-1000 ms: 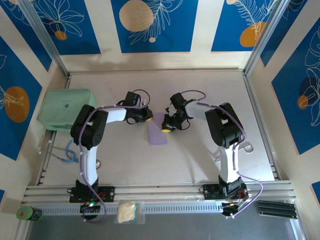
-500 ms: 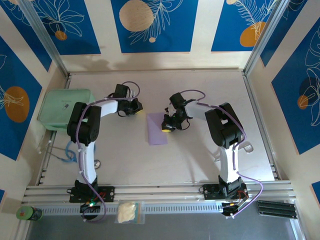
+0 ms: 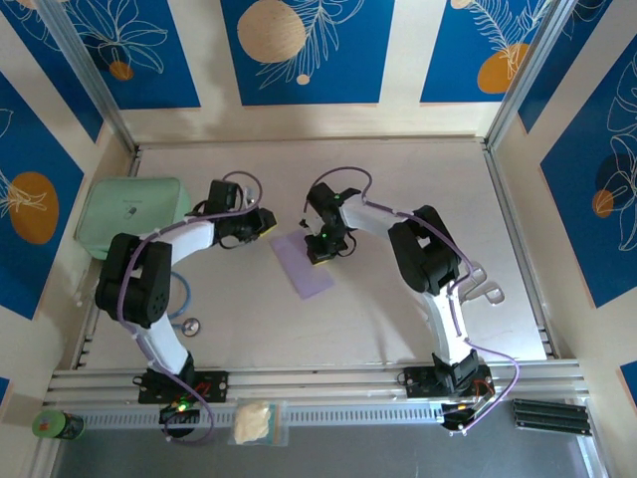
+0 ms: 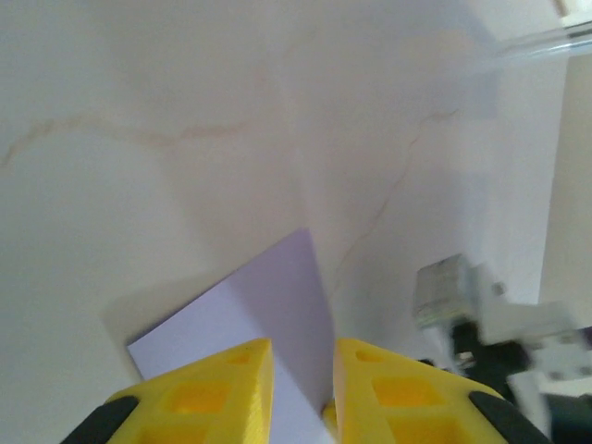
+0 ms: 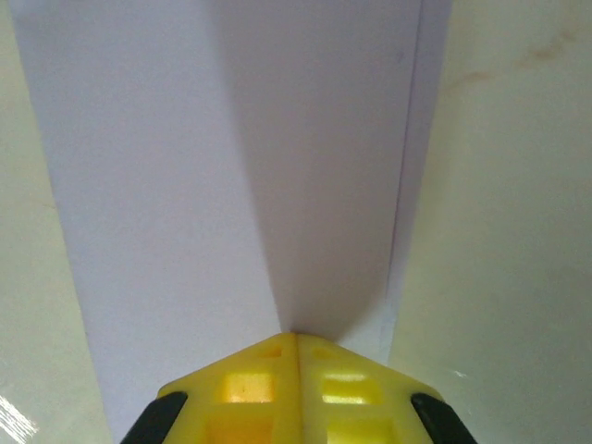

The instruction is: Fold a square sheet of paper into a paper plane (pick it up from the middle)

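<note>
The square sheet of paper [image 3: 307,274] lies folded into a pale lilac oblong, tilted, on the table's middle. My right gripper [image 3: 318,251] is shut, and its joined yellow tips [image 5: 296,338] press down on the sheet [image 5: 185,166] near its right long edge, about midway down; a second layer's edge runs along the right side. My left gripper [image 3: 265,227] sits at the sheet's upper left corner. Its fingers [image 4: 303,356] stand slightly apart and open, with the sheet [image 4: 259,296] lying flat beyond and beneath the gap.
A mint-green rounded box [image 3: 132,216] stands at the table's left edge, close behind the left arm. A blue cable and small metal ring [image 3: 187,324] lie near the left base. Aluminium rails [image 3: 518,249] border the table.
The left gripper drew back left off the sheet and its fingers parted a little. The right gripper slid left, and the sheet shifted left and turned under it.
</note>
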Robot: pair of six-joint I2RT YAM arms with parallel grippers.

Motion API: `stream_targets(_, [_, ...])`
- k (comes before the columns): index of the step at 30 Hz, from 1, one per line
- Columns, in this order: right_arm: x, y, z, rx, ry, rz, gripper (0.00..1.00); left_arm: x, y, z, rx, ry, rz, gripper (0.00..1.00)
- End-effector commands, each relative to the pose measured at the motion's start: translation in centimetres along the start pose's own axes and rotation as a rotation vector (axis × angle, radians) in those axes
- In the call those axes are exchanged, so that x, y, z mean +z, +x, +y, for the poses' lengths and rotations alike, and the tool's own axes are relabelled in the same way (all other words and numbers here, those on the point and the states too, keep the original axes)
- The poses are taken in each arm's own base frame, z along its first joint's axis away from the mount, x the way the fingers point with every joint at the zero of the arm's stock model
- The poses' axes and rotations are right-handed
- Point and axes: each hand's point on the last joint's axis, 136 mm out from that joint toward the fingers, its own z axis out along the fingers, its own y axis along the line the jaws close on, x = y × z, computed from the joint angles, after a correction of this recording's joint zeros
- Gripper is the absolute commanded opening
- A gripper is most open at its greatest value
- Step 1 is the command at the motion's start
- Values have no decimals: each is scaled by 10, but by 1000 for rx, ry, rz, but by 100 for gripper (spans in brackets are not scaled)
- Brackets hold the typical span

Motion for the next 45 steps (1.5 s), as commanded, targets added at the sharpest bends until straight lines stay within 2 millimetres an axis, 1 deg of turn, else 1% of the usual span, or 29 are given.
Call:
stream_targets(1, [2, 4, 8, -185, -39, 45, 2, 2, 18, -11, -9, 76, 45, 25])
stream_targets(2, [-5, -2, 12, -212, -39, 23, 2, 5, 23, -9, -9, 72, 57, 25])
stream_targets(4, [-23, -16, 22, -220, -57, -36, 2, 8, 29, -7, -11, 67, 73, 24])
stream_targets(6, [-45, -28, 35, -176, -103, -103, 3, 11, 34, -4, -14, 64, 83, 22])
stream_targets(8, [-65, -36, 47, -64, -160, -164, 4, 15, 38, 0, -25, 56, 87, 20])
stream_targets(9, [-70, -38, 50, 13, -186, -184, 5, 17, 40, 1, -27, 55, 89, 20])
stream_targets(10, [-71, -37, 56, 99, -222, -196, 2, 19, 41, 3, -32, 55, 90, 19])
stream_targets(12, [-64, -30, 65, 265, -286, -171, 2, 22, 43, 7, -43, 48, 93, 17])
stream_targets(15, [-52, -18, 79, 387, -311, -128, 0, 23, 44, 12, -51, 29, 88, 15])
stream_targets(17, [-46, -14, 90, 405, -334, -121, 0, 23, 45, 17, -56, 10, 80, 14])
stream_targets(22, [-22, -8, 97, 420, -337, -65, 0, 24, 46, 26, -58, -10, 65, 12])
stream_targets(25, [-13, -10, 97, 410, -342, -49, 0, 28, 46, 34, -62, -30, 61, 10])
stream_targets(30, [-3, -13, 88, 379, -291, -45, 0, 35, 45, 36, -72, -21, 64, 10])
stream_targets(33, [9, -10, 79, 367, -263, -27, 0, 38, 46, 39, -81, -21, 68, 10])
stream_targets(39, [19, -3, 80, 329, -296, 6, 0, 39, 50, 46, -94, -44, 75, 10])
stream_targets(45, [27, 12, 78, 324, -300, 59, 0, 39, 55, 56, -103, -76, 79, 10])
